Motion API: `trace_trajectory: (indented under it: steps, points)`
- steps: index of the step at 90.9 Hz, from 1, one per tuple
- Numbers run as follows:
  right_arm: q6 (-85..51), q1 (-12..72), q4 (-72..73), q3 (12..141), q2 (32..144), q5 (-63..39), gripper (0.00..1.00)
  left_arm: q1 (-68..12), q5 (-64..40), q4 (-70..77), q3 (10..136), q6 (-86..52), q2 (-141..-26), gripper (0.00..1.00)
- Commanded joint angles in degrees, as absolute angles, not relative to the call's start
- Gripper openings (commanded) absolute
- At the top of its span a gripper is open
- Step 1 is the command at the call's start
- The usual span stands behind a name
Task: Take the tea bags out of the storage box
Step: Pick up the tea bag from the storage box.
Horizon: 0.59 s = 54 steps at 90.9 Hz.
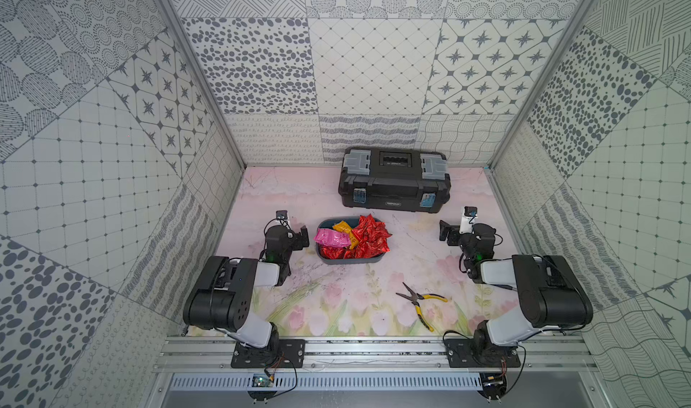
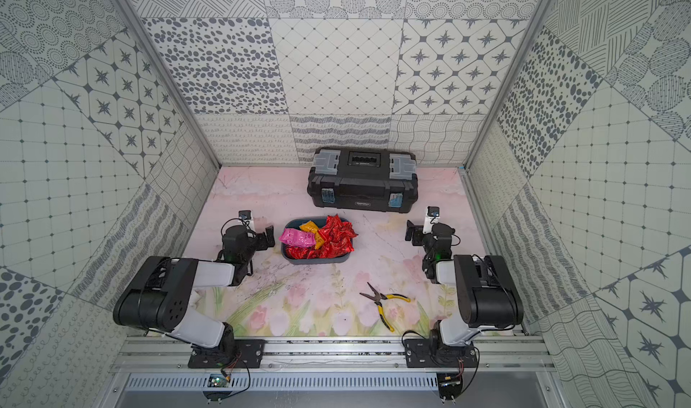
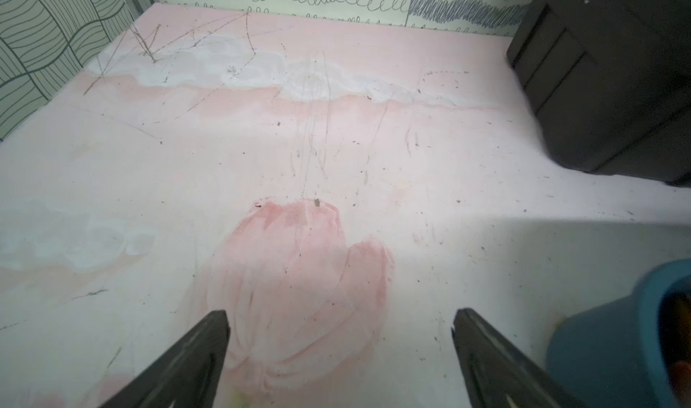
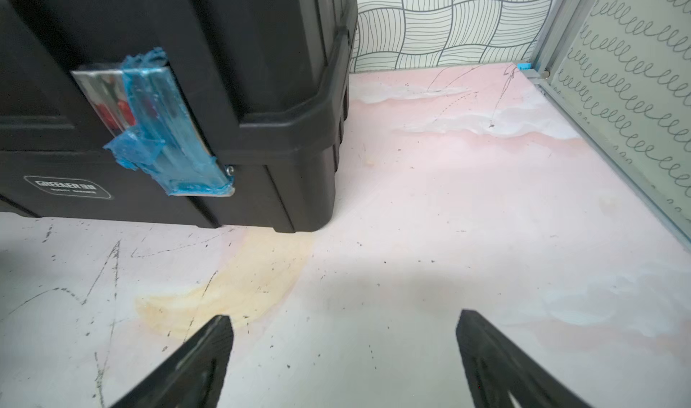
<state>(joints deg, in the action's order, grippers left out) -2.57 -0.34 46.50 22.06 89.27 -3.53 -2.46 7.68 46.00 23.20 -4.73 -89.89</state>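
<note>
we see the flowered table (image 1: 336, 305) first, with both arms folded low at its near edge. the left arm (image 1: 232, 294) bends its elbow outward and points its wrist forward, so the left gripper (image 1: 303, 236) sits low just beside the left end of the storage box (image 1: 351, 259). in the left wrist view its jaws are spread wide over bare mat, holding nothing. the right arm (image 1: 542, 294) mirrors that pose. the right gripper (image 1: 447, 232) hangs low, well apart from the box on its right side, its jaws likewise spread and empty in the right wrist view.

next in size, the black toolbox (image 1: 394, 180) stands closed by the back wall, behind the storage box, and it shows in both wrist views. the storage box, a teal tray, lies mid-table between the two grippers. the tea bags (image 1: 370, 238) are heaped inside it and are mostly red, with pink ones (image 1: 331, 238) at the left end and a yellow-orange one (image 1: 342, 226) behind those. the red pile rises above the rim. the box's own wall stands between the left gripper and the sachets. the pliers (image 1: 420, 301), yellow-handled, lie on the mat near the right arm, nearer us than the box and touching nothing.
</note>
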Motion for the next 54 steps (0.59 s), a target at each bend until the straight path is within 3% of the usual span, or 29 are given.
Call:
trace_trajectory:
  steps: [1,28,39,54]
  points:
    - [-2.4,0.0,48.1,23.5,88.9,-3.1,0.98,-2.7,6.3,48.5,23.4,-4.0,-90.0,0.98]
    - [-2.5,0.1,48.2,23.4,88.9,-2.5,0.98,-2.4,6.0,48.4,23.4,-4.0,-90.0,0.98]
    - [-5.7,0.0,56.3,18.5,88.3,5.4,0.98,-4.6,10.7,51.3,22.2,-3.4,-90.2,0.98]
    - [-4.7,0.1,44.2,21.8,81.1,4.2,0.98,-1.9,12.4,45.8,22.8,-7.2,-84.8,0.98]
